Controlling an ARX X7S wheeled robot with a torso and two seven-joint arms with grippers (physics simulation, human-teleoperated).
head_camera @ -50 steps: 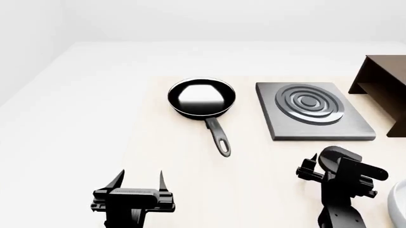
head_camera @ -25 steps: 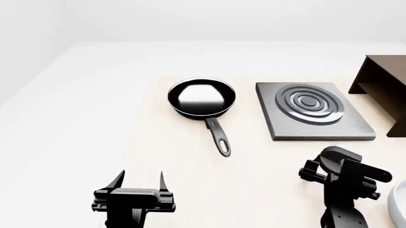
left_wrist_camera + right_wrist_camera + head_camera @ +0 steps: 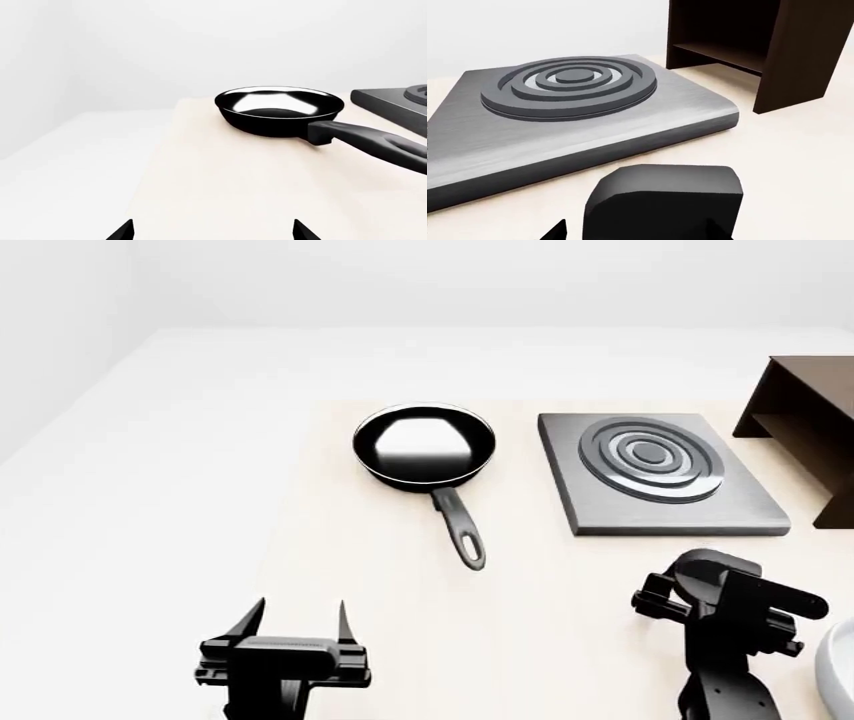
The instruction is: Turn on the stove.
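Note:
The stove (image 3: 654, 475) is a flat dark grey slab with raised coil rings, lying right of centre on the pale table; it fills the middle of the right wrist view (image 3: 574, 115), and one corner of it (image 3: 390, 99) shows in the left wrist view. My right gripper (image 3: 657, 598) hovers just in front of the slab's near edge. Its fingers stand apart (image 3: 637, 231), with a black rounded block, apparently the knob (image 3: 660, 200), between them. A gap shows beside one fingertip (image 3: 555, 231). My left gripper (image 3: 296, 612) is open over bare table (image 3: 212, 231).
A black frying pan (image 3: 424, 445) sits left of the stove, its handle (image 3: 461, 530) pointing toward me; the left wrist view also shows the pan (image 3: 280, 107). A tall dark brown box (image 3: 807, 430) stands right of the stove (image 3: 760, 45). A white rounded object (image 3: 841, 670) pokes in at the near right edge.
My right gripper has shifted slightly toward me and to the right. The left gripper, pan and stove have not moved.

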